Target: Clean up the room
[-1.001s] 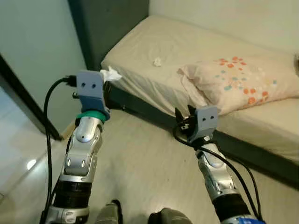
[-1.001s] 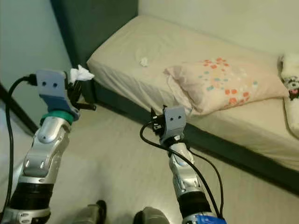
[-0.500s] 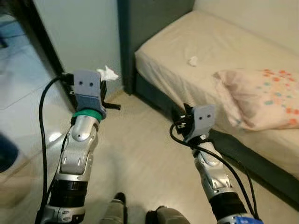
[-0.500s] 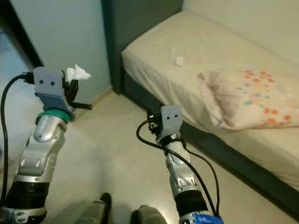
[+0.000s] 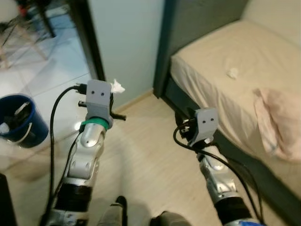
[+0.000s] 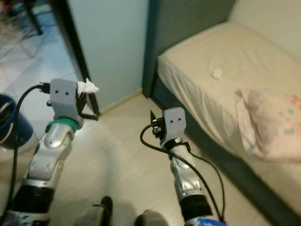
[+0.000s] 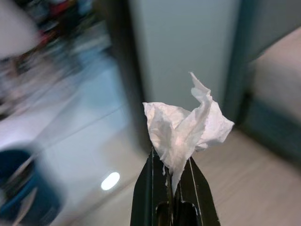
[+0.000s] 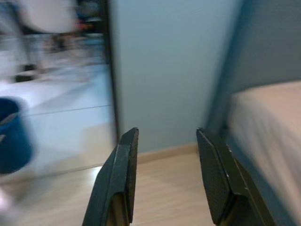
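Risk: crumpled white tissue [image 7: 184, 125], pinched thinly by left pincer [image 7: 171, 176], could slip before reaching blue bucket [image 5: 19, 121]; right pincer [image 8: 167, 176] spread, empty.

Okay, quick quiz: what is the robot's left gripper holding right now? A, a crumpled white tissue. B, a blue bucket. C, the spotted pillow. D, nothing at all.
A: the left gripper has its two black fingers pinched shut on a crumpled white tissue, which sticks up from the fingertips, while the right gripper is open with nothing between its fingers.
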